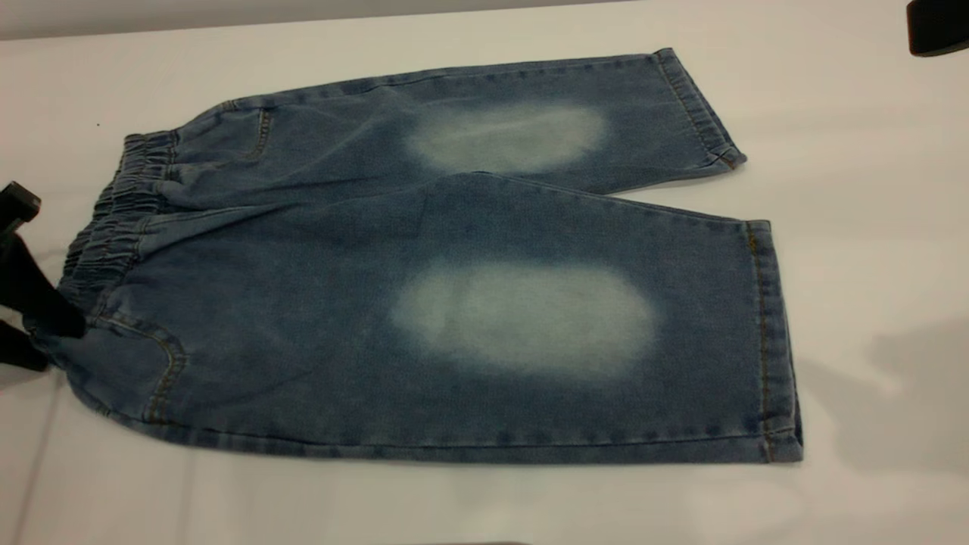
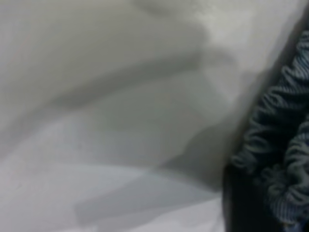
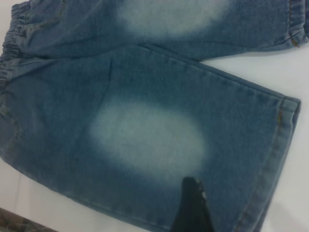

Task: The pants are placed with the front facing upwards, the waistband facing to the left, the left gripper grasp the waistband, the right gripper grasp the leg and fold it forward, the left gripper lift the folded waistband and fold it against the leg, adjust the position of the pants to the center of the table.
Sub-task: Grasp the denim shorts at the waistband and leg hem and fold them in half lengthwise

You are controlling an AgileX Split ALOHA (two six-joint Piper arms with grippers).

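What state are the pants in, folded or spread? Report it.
Spread: the pants lie flat on the table, both legs side by side, no fold.

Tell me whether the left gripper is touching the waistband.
Touching. In the exterior view the left gripper has its upper finger lying on the near corner of the waistband, with no gap showing between them.

Exterior view: high, angled down, whole pants (image 1: 454, 288) on table (image 1: 870, 227). Left wrist view: very close, beside waistband (image 2: 280, 159), mostly tabletop. Right wrist view: above near leg (image 3: 159, 140), looking down. All three share pants.
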